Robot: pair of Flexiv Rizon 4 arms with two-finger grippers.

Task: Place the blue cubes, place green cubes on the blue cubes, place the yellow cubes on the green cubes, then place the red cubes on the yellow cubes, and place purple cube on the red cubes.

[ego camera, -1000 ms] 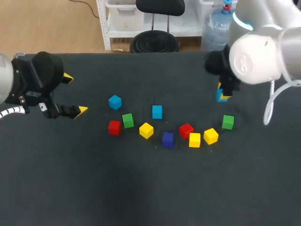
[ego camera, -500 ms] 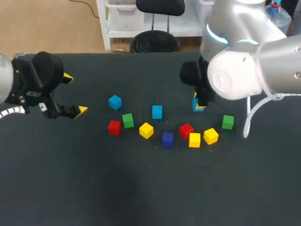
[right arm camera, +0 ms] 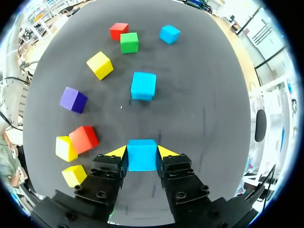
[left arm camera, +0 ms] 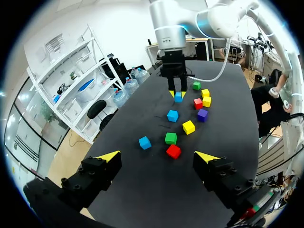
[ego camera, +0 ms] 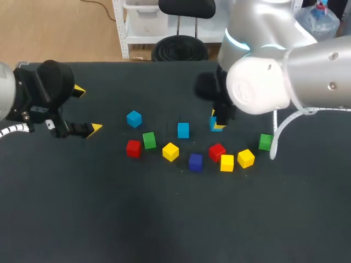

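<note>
My right gripper (ego camera: 217, 123) is shut on a blue cube (right arm camera: 142, 155) and holds it just above the table, right of a second blue cube (ego camera: 183, 130) that lies ahead of the fingers (right arm camera: 143, 86). A third blue cube (ego camera: 134, 118) lies farther left. In a loose arc nearer me lie a red cube (ego camera: 133, 148), green cube (ego camera: 149, 140), yellow cube (ego camera: 170, 152), purple cube (ego camera: 195, 161), red cube (ego camera: 217, 152), two yellow cubes (ego camera: 227, 163), (ego camera: 245, 158) and a green cube (ego camera: 265, 142). My left gripper (ego camera: 88, 109) stands open and empty at the left, well short of the cubes (left arm camera: 174, 151).
The dark table (ego camera: 164, 219) has a wide bare stretch in front of the arc of cubes and another behind it. My right arm's bulky white body (ego camera: 258, 87) hangs over the back right.
My right arm has carried the blue cube leftward, from the right side toward the middle blue cube. The left arm has stayed still.
</note>
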